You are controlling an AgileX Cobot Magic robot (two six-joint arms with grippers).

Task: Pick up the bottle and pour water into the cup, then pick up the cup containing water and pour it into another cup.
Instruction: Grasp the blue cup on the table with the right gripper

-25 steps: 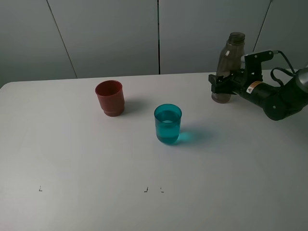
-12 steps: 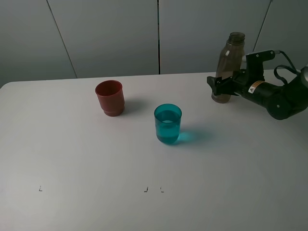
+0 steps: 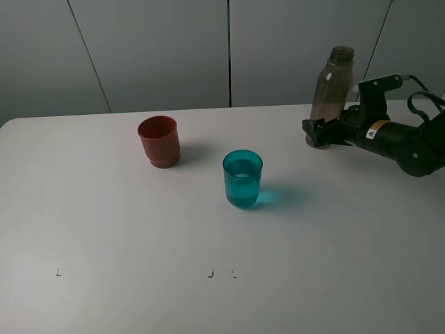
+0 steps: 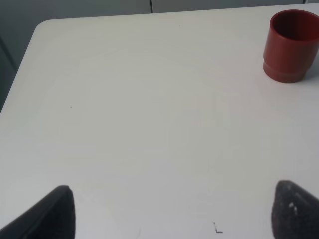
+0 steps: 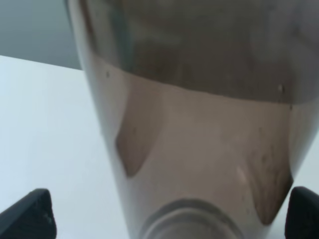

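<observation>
First pour looks done: the blue cup [image 3: 243, 179] at centre holds water, the bottle [image 3: 332, 90] stands upper right on the worktop [image 3: 139, 229] between wide right fingers [image 3: 312, 128], left fingers [image 4: 57, 211] also wide; filling the red cup [image 3: 159, 141] remains.

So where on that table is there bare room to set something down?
The front of the table is bare, from the red-brown cup and the teal cup to the near edge, save tiny marks. Left of the red-brown cup is free too. The far right corner is crowded: the open right pincer flanks the bottle there.
</observation>
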